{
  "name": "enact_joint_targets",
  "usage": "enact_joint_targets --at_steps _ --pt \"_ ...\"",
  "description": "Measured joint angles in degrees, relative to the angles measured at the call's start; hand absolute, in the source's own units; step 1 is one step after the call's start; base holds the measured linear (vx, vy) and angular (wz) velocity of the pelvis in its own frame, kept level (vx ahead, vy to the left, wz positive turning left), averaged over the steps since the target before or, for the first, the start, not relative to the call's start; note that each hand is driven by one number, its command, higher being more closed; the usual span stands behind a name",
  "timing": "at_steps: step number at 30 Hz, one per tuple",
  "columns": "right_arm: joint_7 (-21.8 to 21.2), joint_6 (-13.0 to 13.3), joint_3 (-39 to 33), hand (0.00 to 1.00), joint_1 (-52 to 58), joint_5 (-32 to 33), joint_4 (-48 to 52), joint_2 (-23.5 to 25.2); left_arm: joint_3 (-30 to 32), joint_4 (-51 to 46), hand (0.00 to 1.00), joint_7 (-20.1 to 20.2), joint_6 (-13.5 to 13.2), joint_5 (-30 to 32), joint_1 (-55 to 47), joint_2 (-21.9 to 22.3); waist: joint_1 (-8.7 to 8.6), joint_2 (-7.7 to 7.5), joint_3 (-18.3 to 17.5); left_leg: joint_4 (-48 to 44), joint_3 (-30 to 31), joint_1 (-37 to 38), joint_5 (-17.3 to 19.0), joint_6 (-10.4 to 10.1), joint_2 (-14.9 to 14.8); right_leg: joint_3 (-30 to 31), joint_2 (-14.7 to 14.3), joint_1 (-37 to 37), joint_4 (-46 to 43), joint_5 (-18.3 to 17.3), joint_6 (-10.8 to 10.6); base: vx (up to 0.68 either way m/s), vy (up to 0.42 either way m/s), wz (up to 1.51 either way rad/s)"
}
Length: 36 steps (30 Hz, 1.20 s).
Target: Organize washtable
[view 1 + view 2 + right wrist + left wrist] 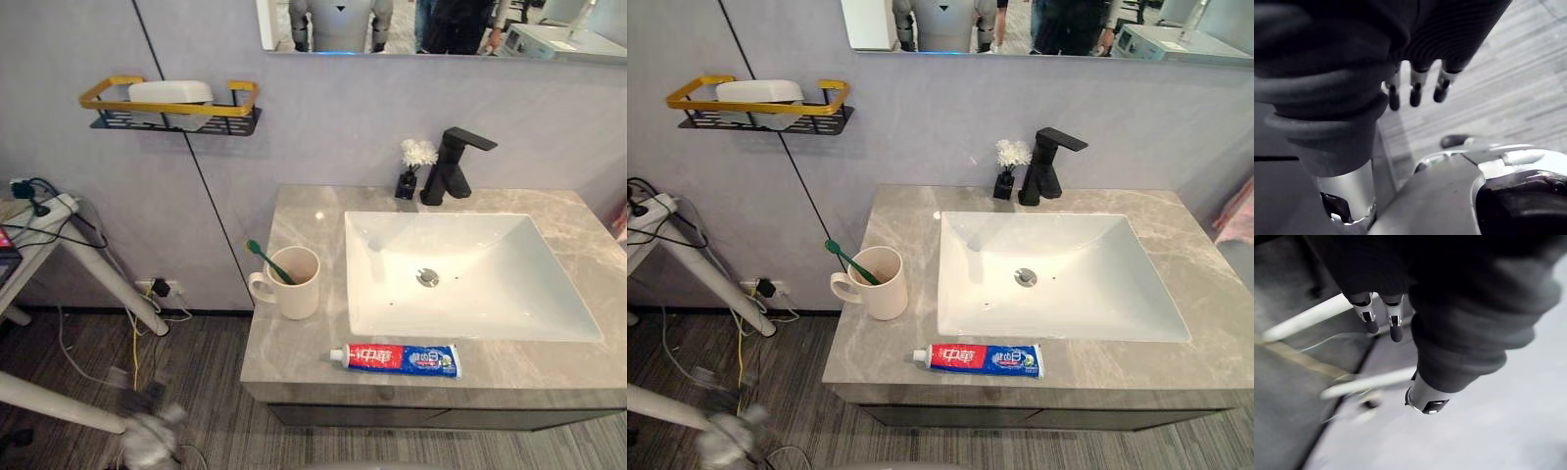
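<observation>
A cream mug (pixel 294 289) stands on the left part of the grey marble countertop (pixel 299 215), and a green toothbrush (pixel 266 258) leans out of it. Along the front edge, before the white sink (pixel 490 269), lies a red and blue toothpaste tube (pixel 397 358). My left hand (pixel 1395 325) hangs low beside the counter, over the floor, its fingers straight and holding nothing. My right hand (pixel 1415 90) also hangs over the floor with relaxed fingers and nothing in them.
A black faucet (pixel 453 164) and a small black vase of white flowers (pixel 411 168) stand behind the sink. On the wall to the left hangs a black and yellow shelf (pixel 171 116) with a white dish (pixel 169 93). A white-legged stand (pixel 88 264) is at the left.
</observation>
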State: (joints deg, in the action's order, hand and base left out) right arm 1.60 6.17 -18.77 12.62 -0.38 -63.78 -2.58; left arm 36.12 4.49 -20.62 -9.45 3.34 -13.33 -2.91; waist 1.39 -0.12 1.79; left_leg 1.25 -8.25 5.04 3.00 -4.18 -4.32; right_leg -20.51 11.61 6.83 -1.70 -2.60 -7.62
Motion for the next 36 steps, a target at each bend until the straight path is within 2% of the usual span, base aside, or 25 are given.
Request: enact_joint_targets --at_steps 1,3,5,8,10,14,15,16,20,22,24,25,27,31,32,36 --pt "0.1 0.0 0.2 0.0 0.1 -0.2 0.3 -0.2 3.8 -7.7 0.0 -2.2 0.1 2.8 -0.1 -0.8 0.23 0.5 0.0 -0.8 0.4 -0.2 0.8 0.0 0.0 -0.3 0.5 0.4 -0.3 -0.3 -0.3 -0.03 -0.008 0.2" --pt "0.1 -0.1 0.1 0.0 0.5 -0.3 1.6 -0.5 8.2 -17.9 0.0 -4.8 0.1 6.2 0.0 -1.4 1.11 1.4 0.1 -1.7 1.1 -0.3 1.8 0.2 0.2 -1.6 0.7 1.5 -0.3 -0.3 -0.3 -0.02 0.0 0.25" --pt "0.0 -0.2 0.0 0.0 0.9 -0.9 2.3 -0.7 11.9 -26.1 0.0 -7.1 0.3 9.4 -0.2 -2.0 1.22 2.09 -0.1 -1.8 1.9 -0.3 1.9 0.4 0.4 -3.0 1.1 2.4 -0.3 -0.3 -0.3 0.0 0.01 0.34" --pt "-0.4 -0.4 -1.1 0.0 1.1 -2.5 2.5 -0.8 12.8 -34.1 0.0 -8.1 0.8 11.0 -0.1 -2.0 2.57 2.51 -0.5 -1.8 3.0 -0.4 1.9 0.4 0.6 -4.3 1.4 3.2 -0.3 -0.3 -0.3 0.01 0.004 0.28" --pt "-0.6 -0.5 -1.5 0.0 1.2 -2.6 2.5 -0.7 10.7 -38.5 0.0 -7.3 0.9 10.8 -0.1 -2.0 2.7 2.59 -0.7 -1.8 4.3 -0.4 1.8 0.4 0.9 -5.3 1.4 3.9 -0.2 -0.3 -0.3 0.02 -0.004 0.35" --pt "-0.7 -1.1 -3.5 0.0 1.3 -3.2 2.3 -0.4 0.5 -45.5 0.0 -1.8 0.2 8.4 -0.2 -2.1 2.56 2.99 -2.5 -1.6 7.0 -0.5 0.3 0.8 1.9 -6.5 1.6 5.3 -0.2 -0.3 -0.3 0.04 -0.001 0.34" --pt "-0.8 -1.2 -3.8 0.0 1.4 -3.9 2.2 -0.6 -3.0 -47.4 0.0 0.4 -0.9 6.4 -0.3 -2.1 2.49 3.22 -2.9 -1.6 7.5 -0.4 -0.1 0.9 2.3 -6.5 1.9 5.4 -0.2 -0.3 -0.3 0.04 0.013 0.14" --pt "-1.0 -1.3 -3.8 0.0 1.3 -4.1 2.2 -0.7 -4.1 -48.0 0.0 0.9 -1.3 5.8 -0.3 -2.4 2.5 3.29 -2.9 -1.7 7.8 -0.4 -0.1 1.0 2.4 -6.5 2.0 5.5 -0.2 -0.3 -0.3 0.03 0.016 0.1" --pt "-2.0 -1.4 -3.7 0.0 0.8 -4.3 0.7 -2.0 -10.5 -49.9 0.0 5.2 -5.0 -0.8 -0.7 -6.7 2.44 4.16 -3.0 -2.0 8.8 -0.2 -0.4 1.0 2.9 -6.4 2.2 6.1 -0.2 -0.3 -0.3 -0.02 -0.005 0.07" --pt "-2.0 -1.6 -2.9 0.0 0.0 -4.4 -1.7 -3.4 -15.6 -49.9 0.0 8.9 -6.9 -7.4 -0.3 -9.3 2.05 5.34 -2.7 -2.0 9.8 -0.5 -1.1 1.0 3.3 -6.3 2.2 6.1 -0.2 -0.5 0.0 -0.08 -0.012 0.17" --pt "-1.9 -1.8 -1.6 0.0 -0.7 -4.3 -3.1 -4.4 -19.6 -49.8 0.0 9.7 -7.3 -9.5 0.7 -10.5 1.79 5.63 -2.5 -1.8 10.2 -0.7 -1.2 1.0 3.3 -6.1 2.2 6.4 -0.2 -1.2 0.8 -0.08 -0.023 0.2" --pt "-2.0 -1.8 -0.3 0.0 -1.4 -4.3 -4.4 -5.1 -24.9 -49.2 0.0 10.9 -7.3 -10.8 2.9 -12.3 0.83 5.89 -2.3 -1.2 10.7 -0.3 -1.8 0.8 3.4 -5.9 2.2 7.0 -0.2 -2.0 0.7 -0.08 -0.036 0.27" --pt "-2.0 -2.1 1.8 0.0 -2.4 -4.4 -5.1 -5.9 -30.5 -48.1 0.0 12.7 -7.3 -11.7 6.9 -15.3 -0.25 6.0 -2.3 0.2 10.8 0.4 -2.6 0.1 3.4 -5.1 2.2 6.9 -0.6 -3.7 -0.3 -0.16 -0.067 0.16" --pt "-2.9 -2.5 3.6 0.0 -3.4 -4.2 -5.8 -6.9 -41.7 -44.4 0.0 16.0 -7.0 -12.3 16.9 -19.8 -1.37 6.9 -2.1 4.5 10.1 3.0 -5.1 -1.0 1.5 -3.8 0.3 6.7 -0.6 -3.9 -0.4 -0.11 -0.084 -0.15" --pt "-3.0 -2.6 5.3 0.0 -4.2 -4.2 -5.8 -7.2 -46.3 -43.9 0.0 17.3 -6.3 -12.3 20.3 -21.4 -2.31 6.92 -2.1 4.5 9.7 2.8 -5.5 -1.1 0.7 -2.9 -0.6 5.9 -0.6 -3.7 0.0 -0.04 -0.069 -0.22" --pt "-3.0 -2.7 5.9 0.0 -4.6 -4.1 -5.8 -7.5 -52.6 -41.7 0.0 20.9 -5.2 -12.3 25.0 -23.5 -3.66 6.84 -2.0 4.1 9.6 3.9 -5.8 -1.2 0.0 -2.6 -1.4 7.1 -0.3 -2.9 0.1 0.04 -0.049 -0.07"
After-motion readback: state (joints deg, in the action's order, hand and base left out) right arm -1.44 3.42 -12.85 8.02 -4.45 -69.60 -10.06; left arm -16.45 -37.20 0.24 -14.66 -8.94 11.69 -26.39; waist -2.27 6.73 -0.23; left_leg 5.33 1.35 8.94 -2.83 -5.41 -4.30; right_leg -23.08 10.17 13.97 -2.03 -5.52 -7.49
